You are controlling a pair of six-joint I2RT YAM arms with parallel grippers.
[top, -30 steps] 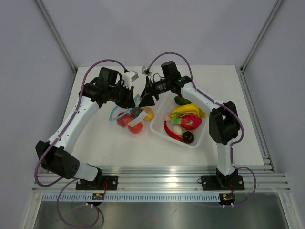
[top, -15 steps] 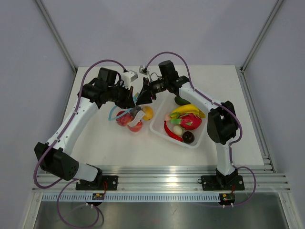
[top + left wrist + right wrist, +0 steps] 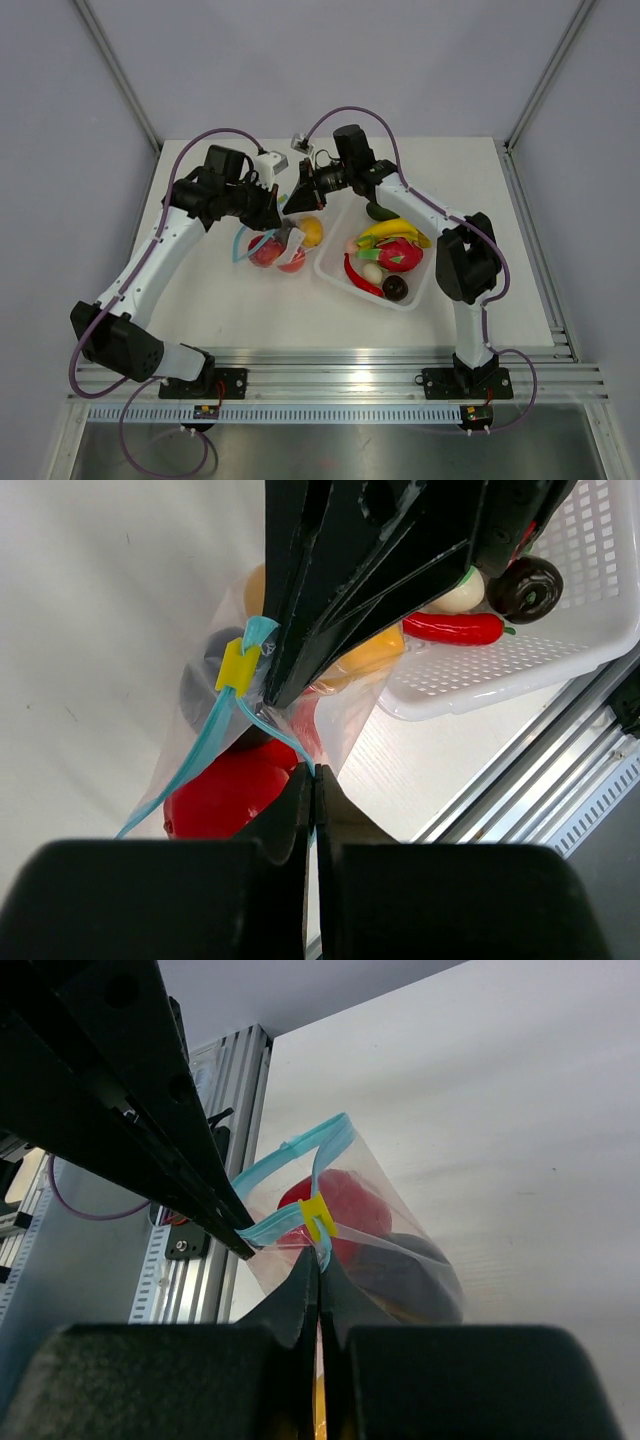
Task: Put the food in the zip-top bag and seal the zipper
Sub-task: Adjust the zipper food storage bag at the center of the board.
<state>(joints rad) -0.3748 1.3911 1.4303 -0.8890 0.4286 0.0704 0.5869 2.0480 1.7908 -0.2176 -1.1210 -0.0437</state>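
Note:
The zip-top bag hangs just over the table between my two grippers, with red food, a dark piece and an orange piece inside. Its zipper is a light blue strip carrying a yellow slider. My left gripper is shut on one end of that strip. My right gripper is shut on the strip right beside the slider. In the top view the left gripper and right gripper nearly touch above the bag.
A white tray stands right of the bag with a banana, pink fruit, red chili, dark brown fruit and a green piece. An aluminium rail runs along the near edge.
My right gripper has gone from open to shut on the zipper by the slider. It has shifted slightly left.

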